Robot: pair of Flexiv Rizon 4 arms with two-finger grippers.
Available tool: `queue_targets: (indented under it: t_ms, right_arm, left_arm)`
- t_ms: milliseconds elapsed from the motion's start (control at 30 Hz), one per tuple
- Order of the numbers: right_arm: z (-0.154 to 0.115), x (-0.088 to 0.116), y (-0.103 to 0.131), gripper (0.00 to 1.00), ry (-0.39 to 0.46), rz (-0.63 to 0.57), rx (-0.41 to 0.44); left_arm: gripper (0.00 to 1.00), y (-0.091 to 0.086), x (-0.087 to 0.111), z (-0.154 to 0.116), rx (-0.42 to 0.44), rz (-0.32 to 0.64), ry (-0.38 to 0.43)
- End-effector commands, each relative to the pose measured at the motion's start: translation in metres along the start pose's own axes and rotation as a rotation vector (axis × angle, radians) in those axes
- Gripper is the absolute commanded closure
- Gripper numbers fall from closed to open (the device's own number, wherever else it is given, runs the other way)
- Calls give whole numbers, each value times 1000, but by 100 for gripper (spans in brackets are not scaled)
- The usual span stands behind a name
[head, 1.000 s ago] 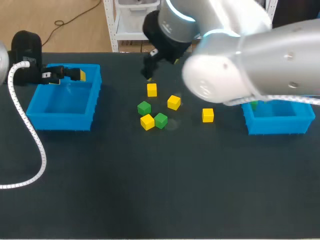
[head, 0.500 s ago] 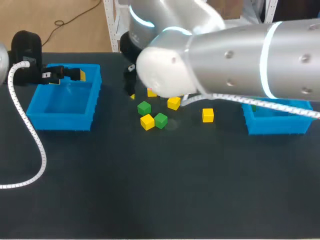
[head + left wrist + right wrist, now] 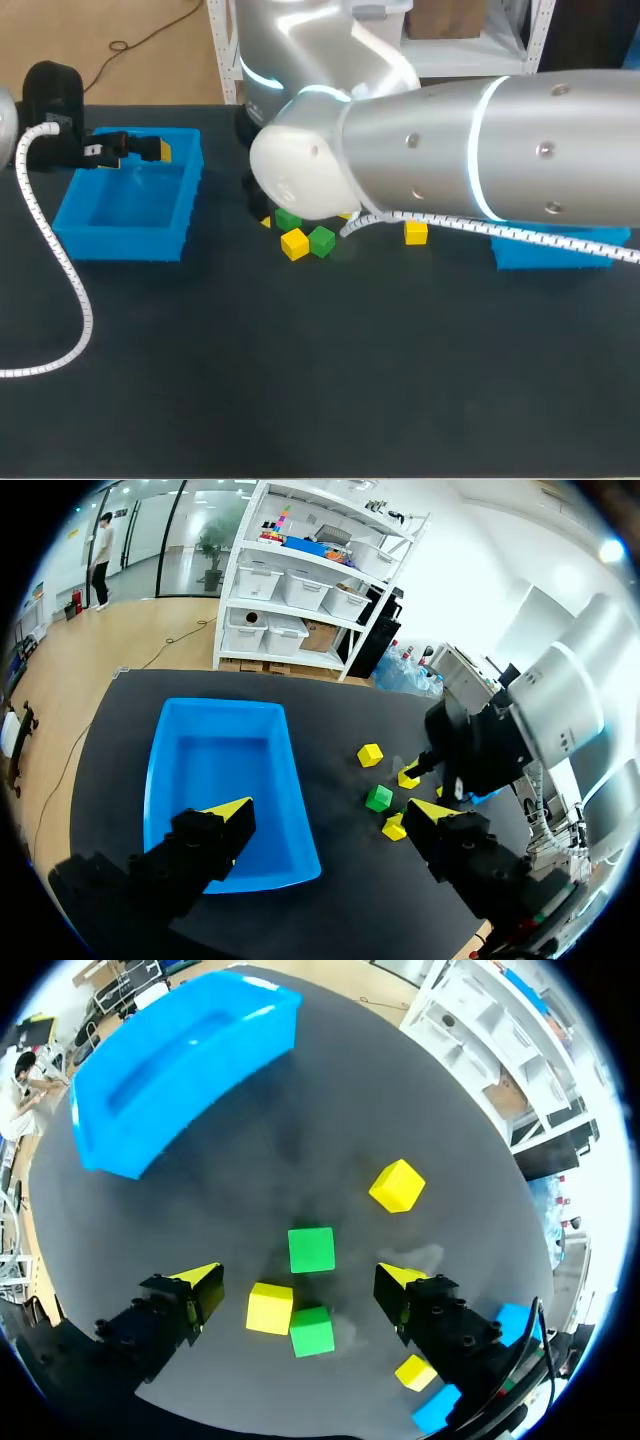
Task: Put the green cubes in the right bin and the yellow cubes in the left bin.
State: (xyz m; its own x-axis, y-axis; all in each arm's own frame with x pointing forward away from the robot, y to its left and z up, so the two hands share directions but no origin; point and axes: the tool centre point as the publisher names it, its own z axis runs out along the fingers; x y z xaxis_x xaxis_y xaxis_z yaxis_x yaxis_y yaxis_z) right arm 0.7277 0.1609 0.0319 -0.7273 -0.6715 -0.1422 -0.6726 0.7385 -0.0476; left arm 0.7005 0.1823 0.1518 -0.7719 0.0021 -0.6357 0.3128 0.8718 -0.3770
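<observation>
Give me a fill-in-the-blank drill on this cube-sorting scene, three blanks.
The left gripper, open, hovers over the left bin, which holds ___ cubes.
The right gripper hangs with its fingers ___.
Under it, beside one yellow cube, lie ___ green cubes.
Missing words: zero; open; two.

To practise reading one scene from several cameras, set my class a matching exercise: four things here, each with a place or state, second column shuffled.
Column one:
1 left gripper
2 right gripper
3 right bin
4 left bin

Column two:
a largely hidden by the right arm
b open, above the loose cubes
c nothing inside
d open, by the left bin's rim

Pairs: 1-d, 2-b, 3-a, 4-c
</observation>
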Motion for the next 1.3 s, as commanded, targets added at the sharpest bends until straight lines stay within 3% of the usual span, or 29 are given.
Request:
queue_targets:
  t_ms: [33,800,833,867,933,1300]
  right_arm:
    - [9,-6,-1,0,11,-1,2]
    - [42,-6,-6,0,76,20,-5]
    - [43,-7,-6,21,77,19,-5]
    - [43,-7,-6,58,77,18,-5]
    - [43,-7,-6,100,78,19,-5]
    - [42,-7,-8,100,69,21,-12]
  left_arm:
    - [0,2,1,0,9,2,-6]
    - [0,2,1,0,9,2,-6]
    - [0,2,1,0,9,2,-6]
    - [0,2,1,0,9,2,-6]
    - [0,2,1,0,9,2,-6]
    - [0,2,1,0,9,2,-6]
